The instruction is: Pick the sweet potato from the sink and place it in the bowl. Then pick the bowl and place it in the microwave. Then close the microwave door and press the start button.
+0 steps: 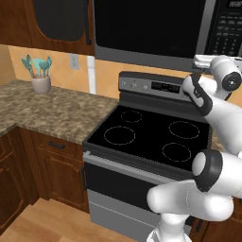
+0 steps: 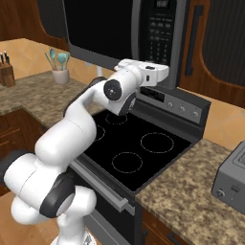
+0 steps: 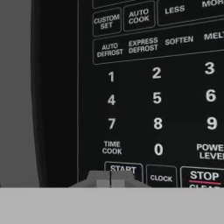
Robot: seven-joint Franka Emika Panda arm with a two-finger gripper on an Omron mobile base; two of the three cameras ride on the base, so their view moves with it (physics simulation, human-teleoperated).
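The microwave (image 1: 151,28) hangs above the stove, and its wide dark-windowed microwave door (image 2: 100,28) lies flat against the front, shut. To the door's right is the keypad panel (image 2: 160,33). My gripper (image 3: 110,179) is shut with nothing in it. In the hand view its two fingertips (image 3: 103,178) press together right at the lower edge of the START button (image 3: 123,168). From the base views my hand (image 2: 153,72) reaches up to the bottom of the keypad. The sink, the sweet potato and the bowl are out of view.
Below my arm a black glass-top stove (image 1: 151,137) sits between granite counters (image 1: 52,111). A jar of teal utensils (image 1: 41,78) stands at the back left, with a knife block (image 2: 5,72) further left. On the right counter is a grey toaster (image 2: 232,179).
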